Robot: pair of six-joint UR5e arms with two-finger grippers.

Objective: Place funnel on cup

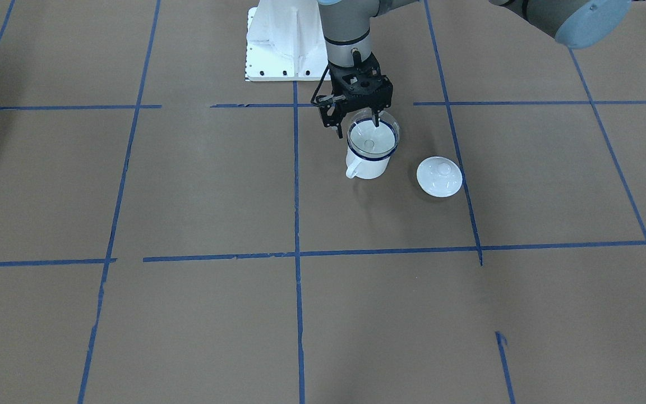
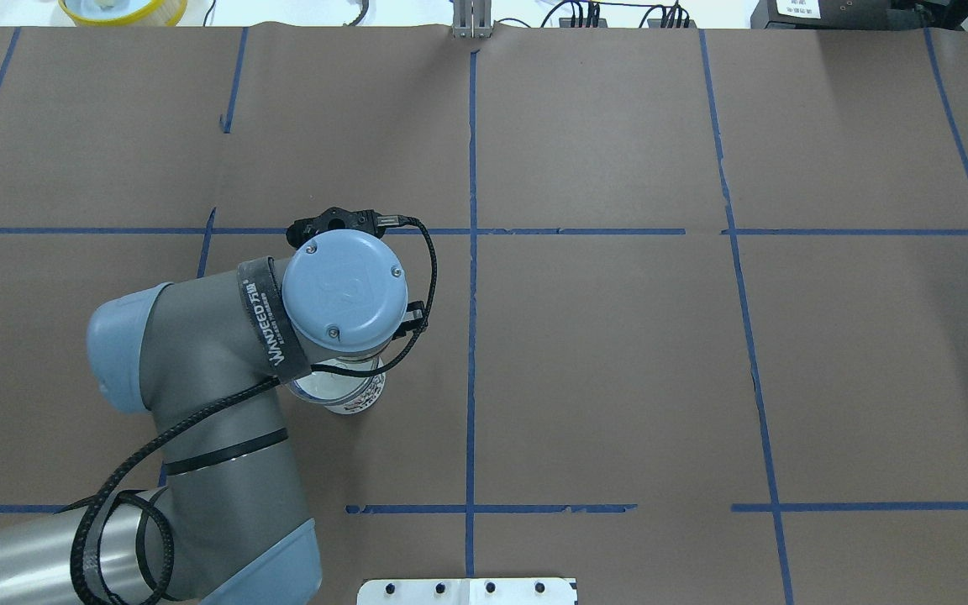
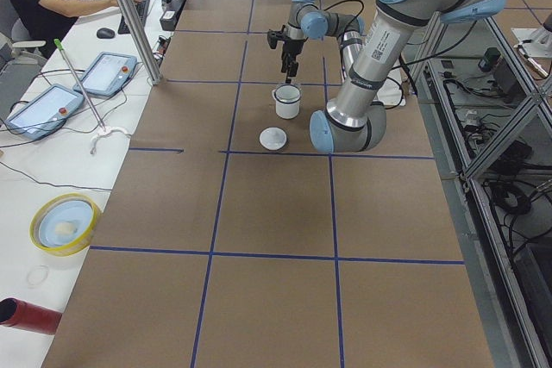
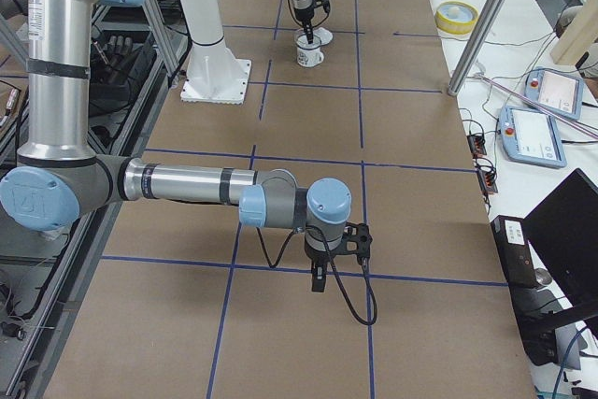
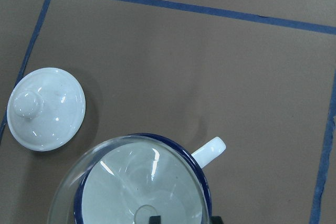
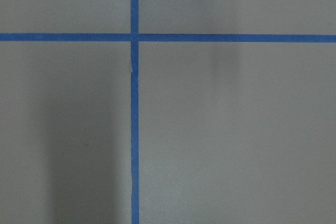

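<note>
1. Black strap (image 2: 270, 315) around the wrist of the left arm (image 2: 198, 378): white lettering that reads roughly "WANJEED", followed by characters too small to make out.
2. Blue end cap (image 2: 344, 288) on that wrist joint: a faint embossed logo, not clearly legible.
3. White label (image 3: 380, 43) on the same arm's forearm: print too small to read.
4. Cup (image 2: 355, 402): black marks on its wall, unreadable.

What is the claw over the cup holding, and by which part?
Nothing is held, it seems. The left claw stands open astride the rim of the funnel, and the funnel rests in the cup.
</note>
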